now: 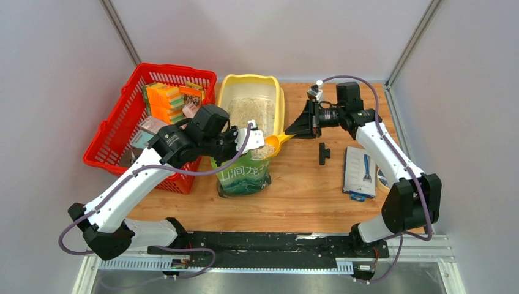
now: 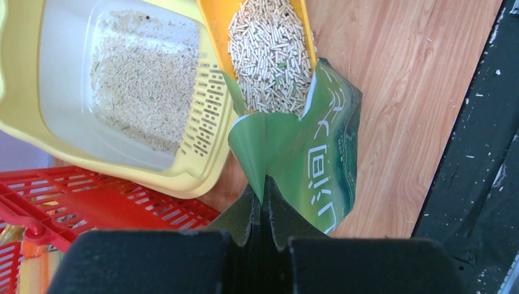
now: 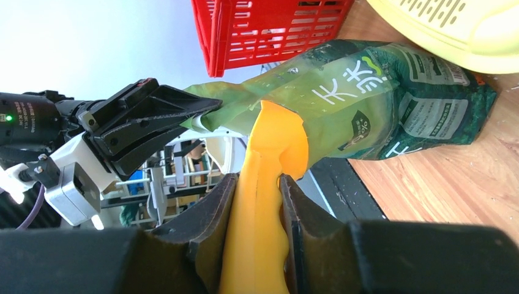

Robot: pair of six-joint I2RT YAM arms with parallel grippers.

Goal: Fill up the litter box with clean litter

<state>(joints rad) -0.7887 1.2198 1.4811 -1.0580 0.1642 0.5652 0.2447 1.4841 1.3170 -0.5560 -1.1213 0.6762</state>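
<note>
The pale yellow litter box (image 1: 224, 92) stands at the table's back with a layer of beige litter (image 1: 251, 113) in it; the left wrist view shows the box's slotted lip (image 2: 205, 116) and litter (image 2: 144, 86). The green pouch (image 1: 245, 174) stands just in front of it. My left gripper (image 1: 248, 138) is shut on the pouch's top edge (image 2: 264, 184) and holds the mouth open. My right gripper (image 1: 300, 125) is shut on the handle of an orange scoop (image 3: 272, 153). The scoop (image 2: 214, 18), heaped with pale pellets (image 2: 269, 55), sits at the pouch mouth (image 1: 273, 145).
A red mesh basket (image 1: 116, 131) with sponges and boxes (image 1: 168, 101) stands left of the litter box. A small black part (image 1: 323, 153) and a flat package with a blue tool (image 1: 360, 171) lie on the wood at the right. Walls close in on both sides.
</note>
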